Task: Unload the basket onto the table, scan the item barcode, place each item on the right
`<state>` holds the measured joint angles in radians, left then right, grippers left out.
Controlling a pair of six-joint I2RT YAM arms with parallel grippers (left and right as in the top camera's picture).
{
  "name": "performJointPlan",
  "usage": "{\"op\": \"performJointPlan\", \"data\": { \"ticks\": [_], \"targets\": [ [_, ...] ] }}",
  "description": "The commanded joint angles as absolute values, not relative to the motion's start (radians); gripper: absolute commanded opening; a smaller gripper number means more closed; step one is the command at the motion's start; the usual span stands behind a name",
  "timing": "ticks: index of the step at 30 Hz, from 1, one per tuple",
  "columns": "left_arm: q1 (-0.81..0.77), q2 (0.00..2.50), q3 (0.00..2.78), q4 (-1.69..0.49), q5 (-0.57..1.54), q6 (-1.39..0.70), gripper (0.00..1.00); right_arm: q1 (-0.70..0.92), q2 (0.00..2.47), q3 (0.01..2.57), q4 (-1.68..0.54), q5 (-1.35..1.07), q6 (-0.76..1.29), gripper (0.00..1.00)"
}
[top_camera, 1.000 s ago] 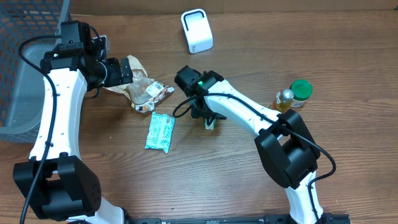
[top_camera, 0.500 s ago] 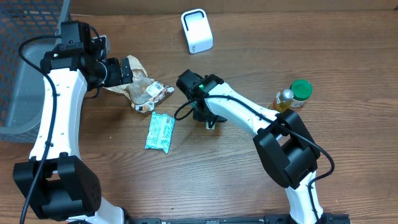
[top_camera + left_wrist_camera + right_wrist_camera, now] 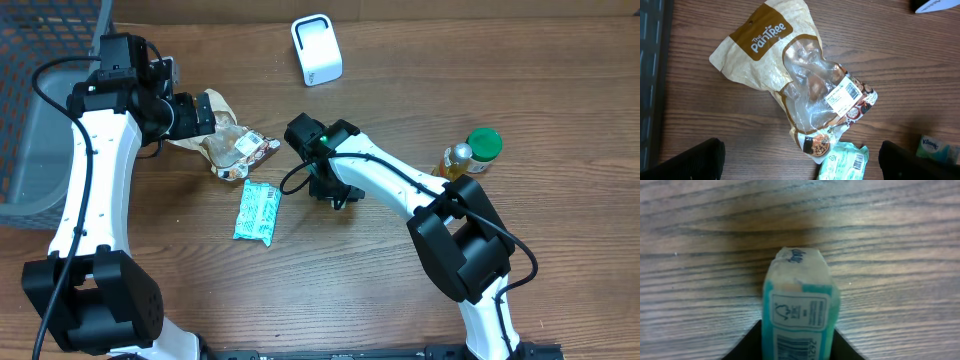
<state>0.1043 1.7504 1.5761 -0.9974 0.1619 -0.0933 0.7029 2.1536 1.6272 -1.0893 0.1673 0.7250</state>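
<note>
Now the right tool (image 3: 797,330) pinches the teal tissue pack (image 3: 799,280) on the surface (image 3: 900,255) at overhead centre, the left tool (image 3: 198,113) gapes empty, so pickup seems in hand, and next its barcode (image 3: 794,347) needs lifting toward the white scanner (image 3: 316,49) at upper centre.

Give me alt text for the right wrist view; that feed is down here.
A small teal-and-white packet sits gripped between the two dark fingers of the right gripper at the bottom edge. Its facing side shows a white label with a recycling mark and the top of a barcode. Wood-grain table fills the rest.
</note>
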Motion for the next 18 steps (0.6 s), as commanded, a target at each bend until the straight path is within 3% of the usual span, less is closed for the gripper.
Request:
{"op": "performJointPlan", "data": {
  "ticks": [1,3,4,6,8,18],
  "targets": [
    [0.097,1.747,1.578,-0.994,0.173,-0.063,1.00,0.707,2.161,1.609,-1.073,0.156,0.730,0.28],
    [0.097,1.747,1.578,-0.994,0.173,-0.064,1.00,0.707,2.161,1.602,-1.061,0.156,0.730,0.27],
    [0.097,1.747,1.578,-0.994,0.173,-0.063,0.99,0.707,2.161,1.600,-1.056,0.156,0.730,0.35],
    [0.097,1.747,1.578,-0.994,0.173,-0.064,1.00,0.707,2.161,1.599,-1.047,0.155,0.730,0.63],
    [0.097,1.747,1.578,-0.994,0.173,-0.064,1.00,0.707,2.161,1.599,-1.036,0.155,0.729,0.75],
    [0.097,1.747,1.578,-0.994,0.173,-0.063,1.00,0.651,2.160,1.699,-1.017,0.194,0.725,0.84]
  ]
}}
